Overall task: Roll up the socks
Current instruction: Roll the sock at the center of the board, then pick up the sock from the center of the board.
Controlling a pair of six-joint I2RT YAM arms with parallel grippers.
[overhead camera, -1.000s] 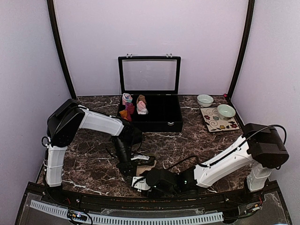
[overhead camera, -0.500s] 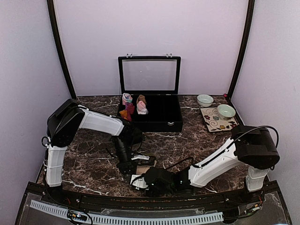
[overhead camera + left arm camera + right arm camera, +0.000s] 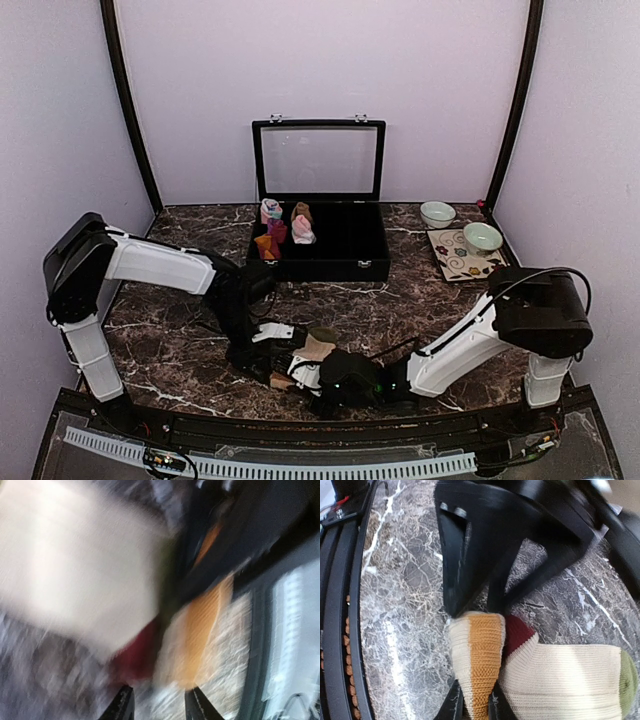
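Note:
The striped sock [image 3: 312, 348] lies near the table's front edge, with a cream foot, red heel, olive toe and an orange-and-cream cuff [image 3: 476, 660]. My right gripper [image 3: 474, 707] is shut on the cuff end; it is at front centre in the top view [image 3: 300, 384]. My left gripper [image 3: 268, 366] is open, with its fingertips at the far side of the same cuff [image 3: 474, 607]. The left wrist view is blurred and shows its open jaws [image 3: 159, 705] short of the sock [image 3: 200, 625]. A pink, white and blue sock bundle [image 3: 270, 210] stands in the box.
An open black box [image 3: 340, 262] with a raised glass lid stands at the back centre, with several rolled bundles in its left part. Two pale bowls [image 3: 437, 213] [image 3: 482, 237] and a patterned tile [image 3: 460, 257] are at the back right. The black front rail [image 3: 340, 630] is close.
The left arm has swung its elbow out to the left, and its gripper has shifted left and nearer. The right gripper and the sock have also moved a little right and away from the front edge.

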